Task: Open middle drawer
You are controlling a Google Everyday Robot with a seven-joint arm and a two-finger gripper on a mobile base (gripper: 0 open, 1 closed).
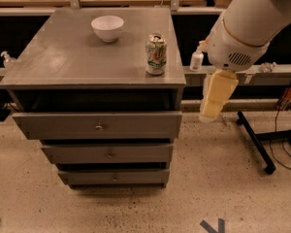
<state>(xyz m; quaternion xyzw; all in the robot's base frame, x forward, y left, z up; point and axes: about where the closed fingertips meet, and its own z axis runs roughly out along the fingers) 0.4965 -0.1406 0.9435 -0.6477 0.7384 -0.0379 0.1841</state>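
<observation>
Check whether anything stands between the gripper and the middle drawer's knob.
Nothing visible does. The gripper hangs right of the cabinet, higher than the top drawer; the knob of the middle drawer lies lower left. The top drawer's front juts out above it, so come in from the front.

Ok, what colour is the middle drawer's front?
The middle drawer is plain grey, camera view; the end effector hangs beside the cabinet.

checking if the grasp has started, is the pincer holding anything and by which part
Nothing is held. The pincer hangs in the air to the right of the cabinet, apart from the middle drawer.
</observation>
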